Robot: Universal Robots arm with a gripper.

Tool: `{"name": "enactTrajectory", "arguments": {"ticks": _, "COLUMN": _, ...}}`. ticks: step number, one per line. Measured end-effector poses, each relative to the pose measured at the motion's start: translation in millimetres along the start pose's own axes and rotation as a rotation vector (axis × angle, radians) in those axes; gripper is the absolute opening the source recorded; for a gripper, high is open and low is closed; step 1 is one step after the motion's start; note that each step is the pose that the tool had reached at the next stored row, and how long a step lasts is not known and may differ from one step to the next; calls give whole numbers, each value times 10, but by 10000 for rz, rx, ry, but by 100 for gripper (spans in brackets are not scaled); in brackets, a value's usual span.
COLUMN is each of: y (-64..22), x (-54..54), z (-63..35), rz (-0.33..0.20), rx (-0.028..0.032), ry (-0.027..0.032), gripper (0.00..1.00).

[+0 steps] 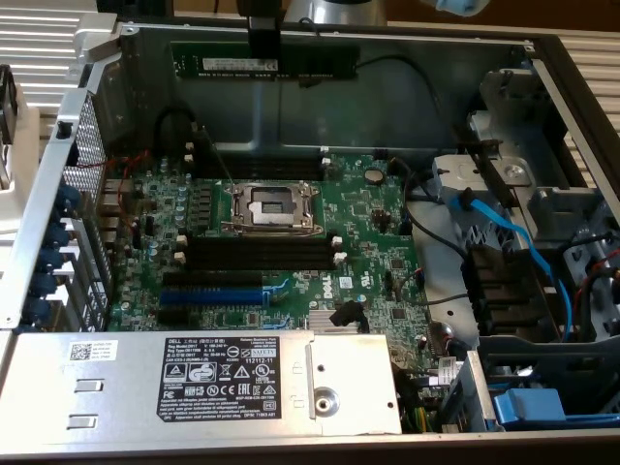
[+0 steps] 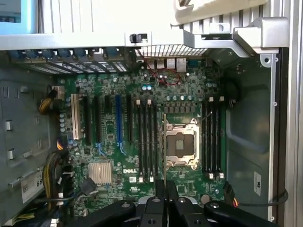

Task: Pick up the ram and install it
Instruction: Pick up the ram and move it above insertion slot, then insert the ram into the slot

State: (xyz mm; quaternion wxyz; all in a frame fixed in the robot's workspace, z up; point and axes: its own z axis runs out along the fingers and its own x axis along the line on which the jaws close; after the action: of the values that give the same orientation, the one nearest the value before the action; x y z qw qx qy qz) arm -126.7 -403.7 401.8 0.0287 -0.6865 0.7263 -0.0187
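The ram [image 1: 291, 62] is a long dark-green stick with a white label. It hangs level in front of the far wall of the open computer case, well above the motherboard [image 1: 378, 242]. My gripper [image 1: 263, 53] is shut on it near its middle, and one black finger covers part of the label. In the wrist view the ram [image 2: 164, 142] shows edge-on as a thin line running out from between the gripper's [image 2: 165, 187] black fingers, over the gap between the CPU socket [image 2: 180, 144] and the black memory slots [image 2: 147, 142].
Black memory slots [image 1: 257, 254] lie on either side of the CPU socket [image 1: 271, 205], with a blue expansion slot [image 1: 213, 291] nearer the front. A grey power supply [image 1: 232, 383] fills the front. Drive bays and blue cables [image 1: 513, 232] crowd the exterior view's right.
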Motion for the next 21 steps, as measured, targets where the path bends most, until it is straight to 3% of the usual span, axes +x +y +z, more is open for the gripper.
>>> {"name": "enactTrajectory", "arguments": {"ticks": 4, "y": -1, "x": 1, "z": 2, "rz": 20, "rx": -34, "ry": -7, "gripper": 12}}
{"name": "enactTrajectory", "arguments": {"ticks": 15, "y": 0, "x": 1, "z": 2, "rz": 18, "rx": -41, "ry": -7, "gripper": 12}}
{"name": "enactTrajectory", "arguments": {"ticks": 19, "y": 1, "x": 1, "z": 9, "rz": -548, "rx": -56, "ry": -43, "gripper": 12}}
{"name": "enactTrajectory", "arguments": {"ticks": 20, "y": 1, "x": 1, "z": 14, "rz": -709, "rx": -73, "ry": -58, "gripper": 12}}
{"name": "enactTrajectory", "arguments": {"ticks": 21, "y": 1, "x": 1, "z": 18, "rz": -748, "rx": -128, "ry": -70, "gripper": 12}}
